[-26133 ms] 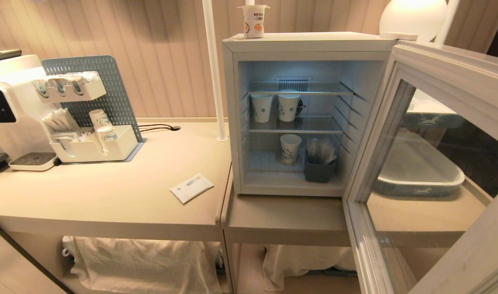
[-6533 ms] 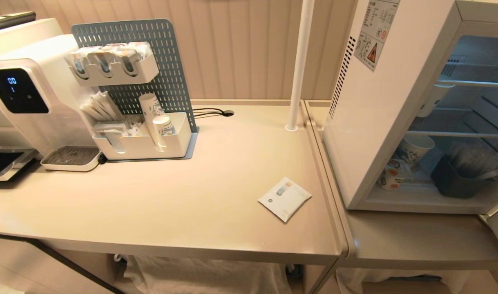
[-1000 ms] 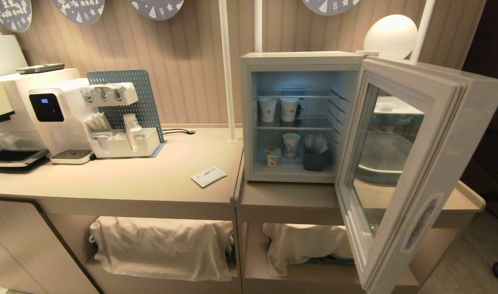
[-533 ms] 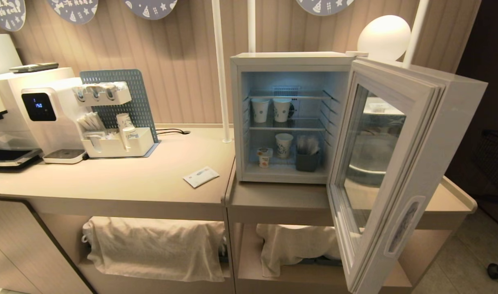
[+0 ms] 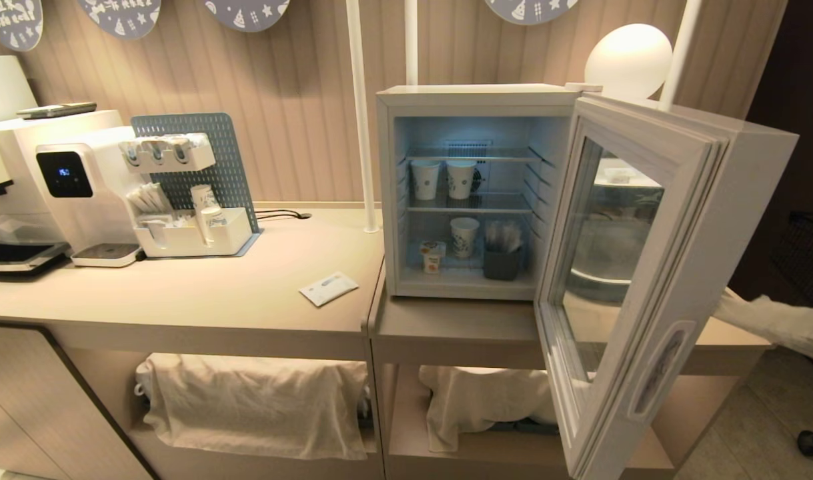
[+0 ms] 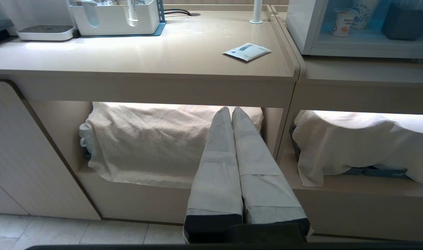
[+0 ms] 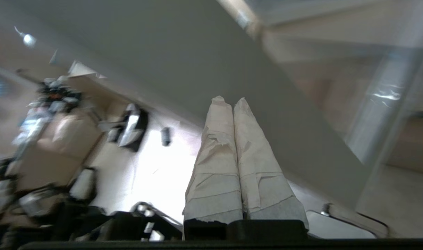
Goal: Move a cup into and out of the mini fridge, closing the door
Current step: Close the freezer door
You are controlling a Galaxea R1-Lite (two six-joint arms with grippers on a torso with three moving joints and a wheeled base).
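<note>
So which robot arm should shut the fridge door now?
Probably the right: the right gripper is shut just behind the open door, while the left gripper hangs low at the counter's shelf.

The fridge [image 5: 469,100] stood on the lower counter [image 5: 459,327], its door [image 5: 653,280] swung out toward four o'clock. Inside, the cup [image 5: 432,256] sat on the floor at the left, a paper cup [image 5: 464,236] just beside it at two o'clock and a bin [image 5: 501,263] to the right (two more paper cups on the shelf above). A packet [image 5: 328,289] lay on the counter at the fridge's eight o'clock. The water dispenser [image 5: 66,187] stood far left.
</note>
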